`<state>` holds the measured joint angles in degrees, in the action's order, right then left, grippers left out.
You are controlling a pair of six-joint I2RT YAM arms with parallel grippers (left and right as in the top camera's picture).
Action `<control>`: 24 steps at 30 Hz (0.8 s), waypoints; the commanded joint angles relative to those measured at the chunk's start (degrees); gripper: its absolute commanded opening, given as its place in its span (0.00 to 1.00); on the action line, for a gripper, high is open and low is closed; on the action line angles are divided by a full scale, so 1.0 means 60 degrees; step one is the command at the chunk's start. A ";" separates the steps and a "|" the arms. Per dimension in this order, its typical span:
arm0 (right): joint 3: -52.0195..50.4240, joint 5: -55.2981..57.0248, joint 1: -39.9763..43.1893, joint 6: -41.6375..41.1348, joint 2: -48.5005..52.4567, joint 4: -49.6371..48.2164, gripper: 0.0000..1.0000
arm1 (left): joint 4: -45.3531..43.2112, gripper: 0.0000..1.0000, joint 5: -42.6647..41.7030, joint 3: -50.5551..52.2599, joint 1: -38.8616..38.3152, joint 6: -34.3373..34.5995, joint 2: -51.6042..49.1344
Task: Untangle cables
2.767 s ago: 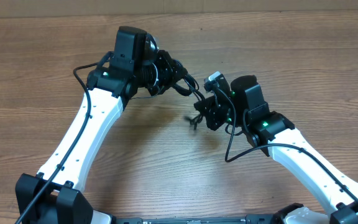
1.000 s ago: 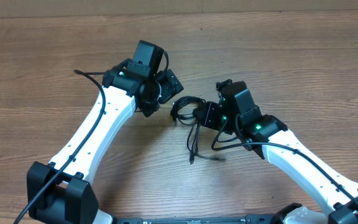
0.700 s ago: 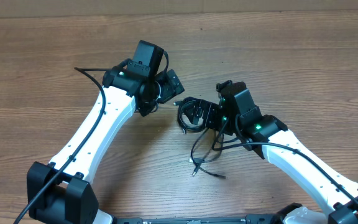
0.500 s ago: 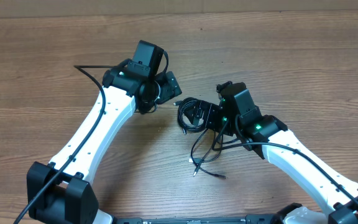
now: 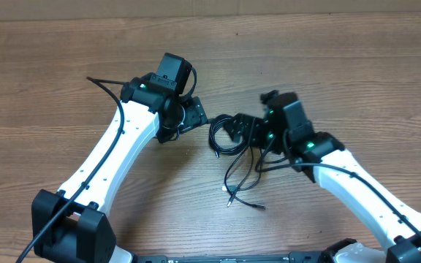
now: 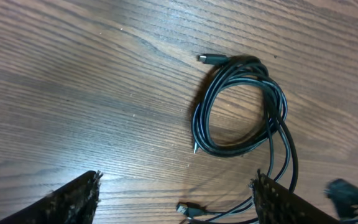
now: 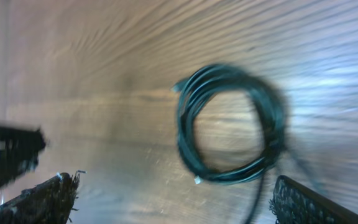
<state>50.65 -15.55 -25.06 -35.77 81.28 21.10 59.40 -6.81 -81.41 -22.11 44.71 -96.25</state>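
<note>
The left tool (image 5: 194, 115) stands wide open and holds nothing. The right tool (image 5: 234, 130) is spread fully and is also empty. The cables (image 5: 220, 144) lie on the worktop (image 5: 342, 66) between them. Their coil (image 6: 199, 123) lies just right of the left tool and under the right tool's fingers; contact cannot be told. Loose strands (image 5: 229, 191) trail toward the near edge.

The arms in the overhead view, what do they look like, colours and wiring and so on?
The left arm and right arm have long white links with black joints and black wrist housings showing small green lights. A thick black wire runs along each. The wrist views show black, rough-textured fingers.
</note>
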 commanded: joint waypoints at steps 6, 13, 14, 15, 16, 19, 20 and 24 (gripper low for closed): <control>0.0561 0.0084 0.1082 -0.0568 -0.0160 0.0379 1.00 | -0.1330 0.65 -0.0772 0.0852 -0.0244 0.0412 -0.0834; 0.0561 0.0084 0.1548 -0.0568 -0.0160 0.0962 1.00 | -0.2280 0.59 -0.1264 0.0925 -0.0783 -0.0284 -0.2029; 0.0561 0.0084 0.1581 -0.0568 -0.0160 0.1020 1.00 | -0.2346 0.60 -0.1166 0.0925 -0.0863 -0.0663 -0.2186; 0.0561 0.0084 0.1588 -0.0565 -0.0160 0.1064 1.00 | -0.2375 0.61 -0.1035 0.0925 -0.0940 -0.0929 -0.2342; 0.0561 0.0080 0.1592 -0.0568 -0.0160 0.1082 1.00 | -0.2390 0.62 -0.0918 0.0925 -0.1009 -0.1151 -0.2495; 0.0561 0.0080 0.1592 -0.0568 -0.0160 0.1075 1.00 | -0.2426 0.66 -0.0474 0.0925 -0.1133 -0.1512 -0.2936; 0.0561 0.0073 0.1592 -0.0565 -0.0160 0.1075 1.00 | -0.2448 0.66 -0.0324 0.0925 -0.1137 -0.1603 -0.3089; 0.0561 0.0058 0.1588 -0.0532 -0.0160 0.0940 1.00 | -0.2692 0.61 -0.0266 0.0925 -0.1122 -0.1847 -0.3464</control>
<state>52.51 -15.46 -15.73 -39.00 81.28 27.64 44.49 -10.72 -76.23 -28.88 37.32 -114.93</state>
